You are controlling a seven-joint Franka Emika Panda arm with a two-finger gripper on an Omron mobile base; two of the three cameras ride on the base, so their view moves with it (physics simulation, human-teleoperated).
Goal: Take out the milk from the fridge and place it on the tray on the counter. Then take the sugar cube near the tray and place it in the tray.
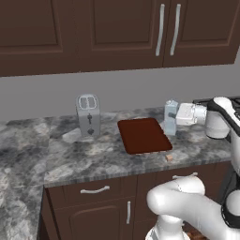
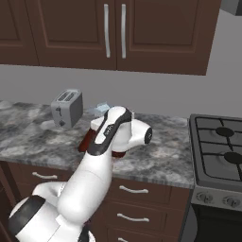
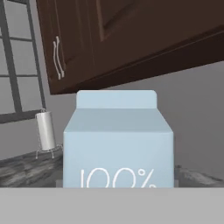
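Milk (image 3: pixel 118 144) fills the hand view close up, upright, its printed face toward the camera and its gable ridge running across. From the left base view the carton (image 1: pixel 170 117) stands just beside the tray's (image 1: pixel 143 135) right edge, near the back of the bench (image 1: pixel 75 159); whether it rests on the bench or hangs just above, I cannot tell. The tool (image 1: pixel 177 115) is at the carton's side, apparently clamped on it, though the tips are hidden. Judged step: carrying the milk onto the tray. Next, shift it left over the tray, lower it with its long axis vertical, then let go. A sugar cube (image 1: pixel 168 158) waits near the tray's front right corner.
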